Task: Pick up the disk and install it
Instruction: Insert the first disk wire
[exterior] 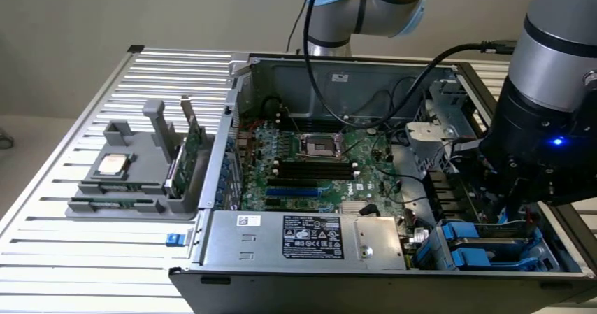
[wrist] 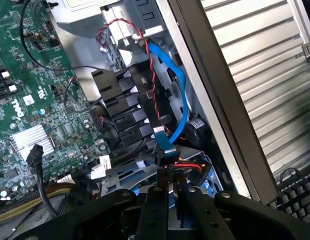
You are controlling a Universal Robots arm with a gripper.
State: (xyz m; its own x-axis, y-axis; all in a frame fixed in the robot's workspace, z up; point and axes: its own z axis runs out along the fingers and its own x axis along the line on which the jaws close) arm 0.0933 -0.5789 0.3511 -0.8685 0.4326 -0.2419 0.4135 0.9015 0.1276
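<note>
The disk's blue carrier bracket [exterior: 485, 247] sits in the drive bay at the near corner of the open computer case [exterior: 308, 240], on the exterior view's right; its metal body is mostly hidden. In the wrist view, bits of the blue carrier [wrist: 196, 195] show just beyond my fingertips. My gripper [wrist: 169, 192] hangs at a slight tilt, its fingertips just behind that bay. Its two black fingers [wrist: 156, 205] stand almost together, pinching the dark plug [wrist: 165, 159] at the end of a blue data cable [wrist: 177, 85]. The arm's black wrist [exterior: 522, 167] rises above the bay.
The green motherboard [exterior: 317, 167] fills the case floor, with a silver power supply [exterior: 308, 237] at the near side. Red and black wires [wrist: 147, 75] run beside the blue cable. A grey fixture [exterior: 140, 167] holding a CPU chip [exterior: 113, 163] and green cards stands on the slatted table [exterior: 94, 251].
</note>
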